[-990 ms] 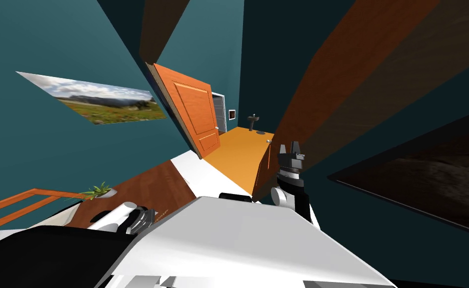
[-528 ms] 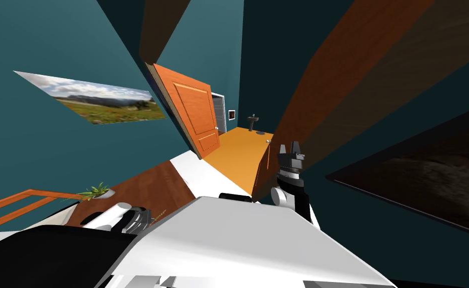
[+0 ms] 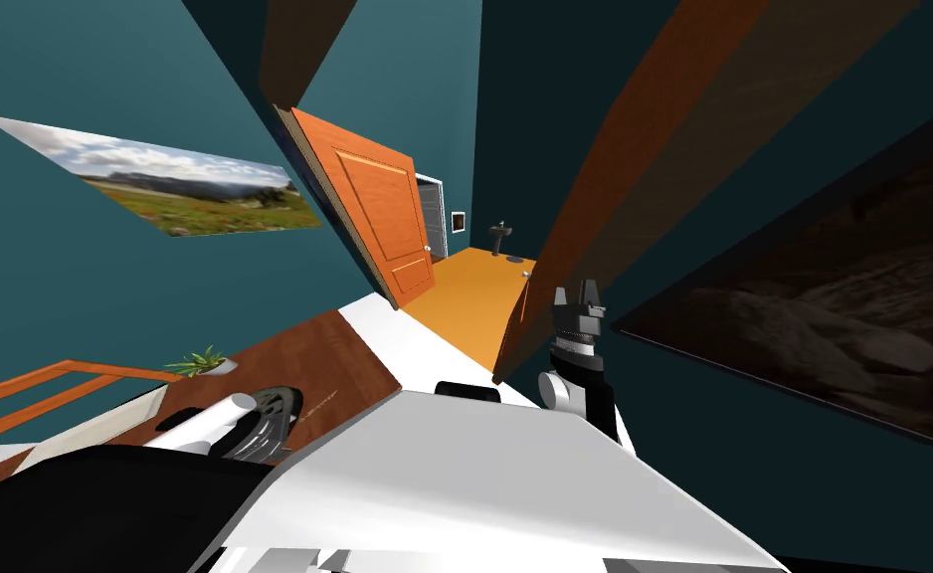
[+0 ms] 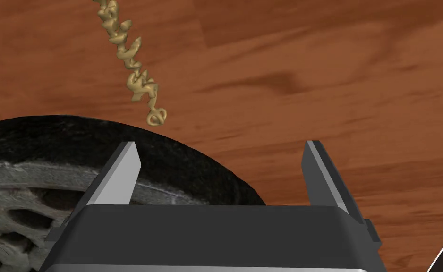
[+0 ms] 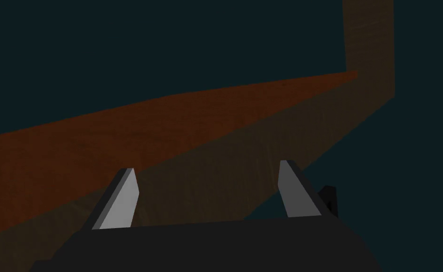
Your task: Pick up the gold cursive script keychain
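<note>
The gold cursive keychain (image 4: pixel 130 66) lies flat on a brown wooden tabletop (image 4: pixel 319 85), stretching away from my left gripper (image 4: pixel 220 174). That gripper is open and hovers just short of the keychain's near end, nothing between its fingers. A dark round wheel-like object (image 4: pixel 41 189) sits under the gripper's one finger (image 4: pixel 121 172). In the head view the keychain (image 3: pixel 322 402) is a thin gold line beside my left forearm (image 3: pixel 206 423). My right gripper (image 3: pixel 574 294) is raised at the right, open and empty (image 5: pixel 206 189).
The dark round object (image 3: pixel 268 416) lies on the brown table (image 3: pixel 295 353) by my left arm. A small potted plant (image 3: pixel 201 360) stands at the table's far end, with an orange railing (image 3: pixel 37 393) beyond. An orange door (image 3: pixel 380 219) stands open ahead.
The whole head picture has shifted, so I have moved. My left forearm now reaches further over the table, and the dark round object shows beside it. The right arm holds still.
</note>
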Motion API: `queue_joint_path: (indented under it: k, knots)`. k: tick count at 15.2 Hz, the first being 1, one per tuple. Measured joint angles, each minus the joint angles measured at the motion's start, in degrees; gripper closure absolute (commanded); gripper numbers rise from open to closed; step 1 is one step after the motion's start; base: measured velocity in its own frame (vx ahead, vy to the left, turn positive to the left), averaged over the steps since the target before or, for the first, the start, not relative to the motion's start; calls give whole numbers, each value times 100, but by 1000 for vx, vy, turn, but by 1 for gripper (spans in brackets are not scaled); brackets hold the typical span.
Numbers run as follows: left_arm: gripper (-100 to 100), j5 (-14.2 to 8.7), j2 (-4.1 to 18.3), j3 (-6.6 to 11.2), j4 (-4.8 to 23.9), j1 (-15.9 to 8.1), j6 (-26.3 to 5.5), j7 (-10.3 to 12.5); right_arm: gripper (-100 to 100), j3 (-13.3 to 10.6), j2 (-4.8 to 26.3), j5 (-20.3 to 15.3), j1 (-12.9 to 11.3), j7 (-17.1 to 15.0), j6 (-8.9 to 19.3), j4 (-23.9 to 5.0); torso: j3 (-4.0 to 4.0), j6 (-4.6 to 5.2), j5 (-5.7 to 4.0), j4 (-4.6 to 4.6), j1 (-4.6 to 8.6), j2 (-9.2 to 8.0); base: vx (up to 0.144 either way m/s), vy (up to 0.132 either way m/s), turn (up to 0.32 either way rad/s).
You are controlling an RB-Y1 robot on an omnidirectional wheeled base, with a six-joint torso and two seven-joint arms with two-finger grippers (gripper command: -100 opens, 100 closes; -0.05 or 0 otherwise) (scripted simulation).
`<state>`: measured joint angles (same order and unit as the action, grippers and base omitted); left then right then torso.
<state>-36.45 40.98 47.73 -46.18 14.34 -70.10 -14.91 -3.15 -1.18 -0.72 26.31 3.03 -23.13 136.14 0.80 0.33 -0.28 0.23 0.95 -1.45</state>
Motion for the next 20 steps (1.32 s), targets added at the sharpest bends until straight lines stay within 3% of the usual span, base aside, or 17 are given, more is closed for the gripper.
queue_joint_path:
  k: [2, 5, 13, 18, 19, 20]
  knots:
    - [-100, 35, 53, -146, -59, -1, 34, -7, 0, 0, 0, 0, 0, 0, 0, 0, 5, 1, -2, 2, -3, -7, -177, 1, -124]
    - [-100, 122, 22, -256, 15, -66, 87, -202, 0, 2, 1, 0, 3, 0, 0, 0, -31, 1, 8, -10, -46, 58, 14, 77, -41]
    - [-100, 279, -240, -185, 253, -198, 77, -753, 0, 2, 2, 0, 4, 0, -1, 1, -73, 5, 22, -27, -86, 129, 102, 111, -32]
    - [-100, 395, -318, -361, 716, -487, 434, -457, 0, 1, 1, 0, 1, 0, 0, 0, -19, 6, 20, -7, -63, 33, -118, 44, -152]
    - [100, 400, -323, -373, 738, -508, 462, -424, 0, 1, 1, 0, 2, 0, 0, 0, -23, -1, 28, -10, -73, 40, 11, -6, 160]
    - [100, 377, -308, -343, 680, -458, 430, -463, 0, 2, 1, 0, 4, 0, 0, 0, -35, -8, 28, -14, -73, 62, 82, -28, 252]
